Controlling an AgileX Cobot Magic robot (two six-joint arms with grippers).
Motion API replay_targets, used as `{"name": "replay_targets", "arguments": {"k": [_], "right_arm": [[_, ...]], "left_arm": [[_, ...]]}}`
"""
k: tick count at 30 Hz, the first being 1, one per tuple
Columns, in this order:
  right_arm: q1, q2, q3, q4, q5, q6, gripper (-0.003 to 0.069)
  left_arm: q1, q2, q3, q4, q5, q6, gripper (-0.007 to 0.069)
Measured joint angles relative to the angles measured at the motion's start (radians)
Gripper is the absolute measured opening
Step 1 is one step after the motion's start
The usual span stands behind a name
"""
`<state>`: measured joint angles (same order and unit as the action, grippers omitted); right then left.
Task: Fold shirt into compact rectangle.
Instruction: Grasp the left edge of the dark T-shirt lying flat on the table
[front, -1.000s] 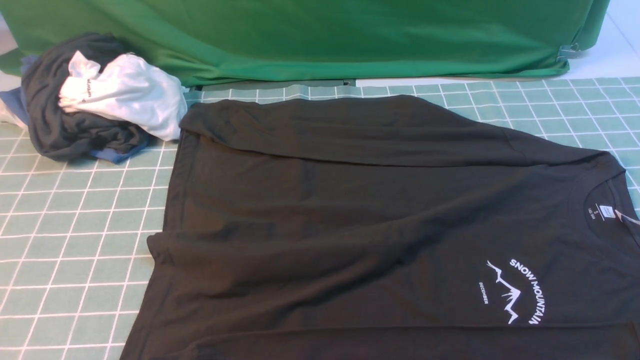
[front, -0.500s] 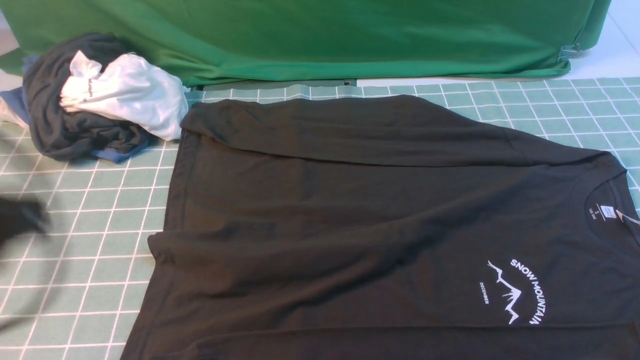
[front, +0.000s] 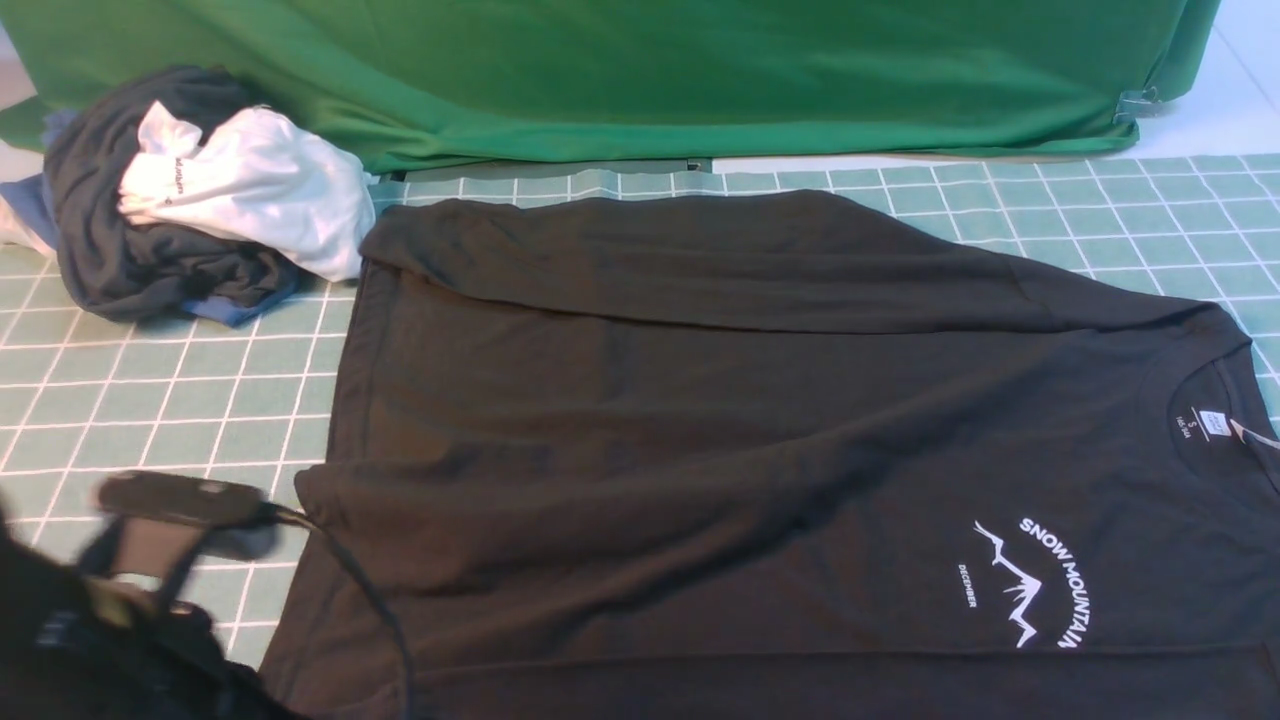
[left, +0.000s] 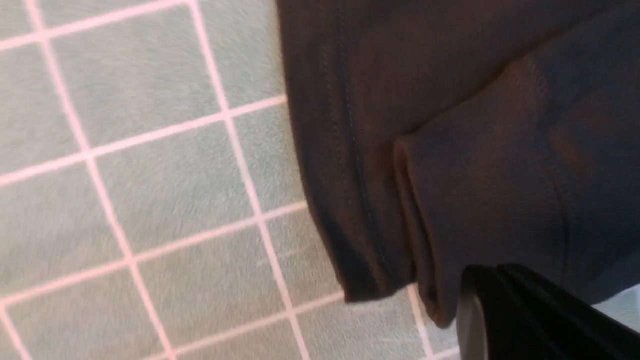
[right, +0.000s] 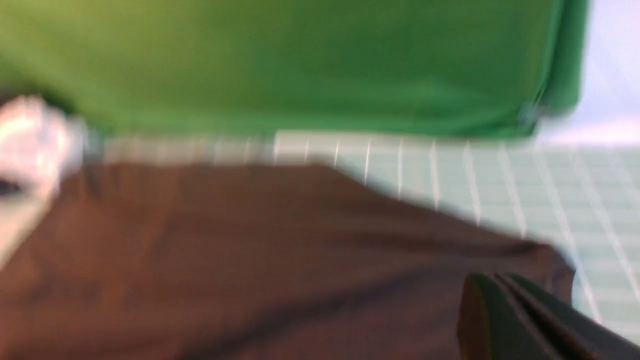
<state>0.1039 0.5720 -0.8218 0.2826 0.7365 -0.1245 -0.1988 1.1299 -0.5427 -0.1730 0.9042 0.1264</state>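
The black shirt (front: 700, 450) is pictured spread print-up on the green grid mat (front: 150, 400); the left gripper (left: 495, 295) is seen at its hem, jaws pressed together, and the right gripper (right: 497, 295) is likewise closed

Front view: raised, central, facing forward and down across the mat (front: 150, 400) to the green cloth (front: 650, 70). Left wrist view: close above the shirt (left: 450, 125) hem and mat. Right wrist view: farther off (blurred), facing the cloth. Shared by all: shirt, mat.
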Motion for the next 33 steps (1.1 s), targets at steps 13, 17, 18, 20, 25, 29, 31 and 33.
{"name": "replay_targets", "arguments": {"k": [13,17,18,20,25,29,31,33], "right_arm": [[0.085,0.153,0.014,0.137,0.038,-0.118,0.0004],[0.085,0.153,0.015,0.137,0.034,-0.119,0.0004],[0.085,0.153,0.015,0.138,0.032,-0.119,0.0004],[0.085,0.153,0.015,0.138,0.03,-0.119,0.0003],[0.085,0.153,0.015,0.14,0.023,-0.12,0.0003],[0.085,0.153,0.015,0.141,0.023,-0.12,0.0003],[0.085,0.153,0.015,0.141,0.023,-0.12,0.0003],[0.085,0.153,0.015,0.141,0.023,-0.12,0.0003]], "left_arm": [[-0.29,0.203,-0.021,0.173,-0.174,-0.089,0.0283],[-0.29,0.239,-0.022,0.234,-0.218,-0.099,0.0512],[-0.29,0.244,-0.022,0.243,-0.225,-0.099,0.0542],[-0.29,0.264,-0.022,0.254,-0.246,-0.1,0.0629],[-0.29,0.312,-0.022,0.258,-0.278,-0.1,0.0678],[-0.29,0.324,-0.027,0.241,-0.272,-0.1,0.0616],[-0.29,0.324,-0.027,0.226,-0.265,-0.102,0.054],[-0.291,0.324,-0.027,0.204,-0.248,-0.102,0.0419]]}}
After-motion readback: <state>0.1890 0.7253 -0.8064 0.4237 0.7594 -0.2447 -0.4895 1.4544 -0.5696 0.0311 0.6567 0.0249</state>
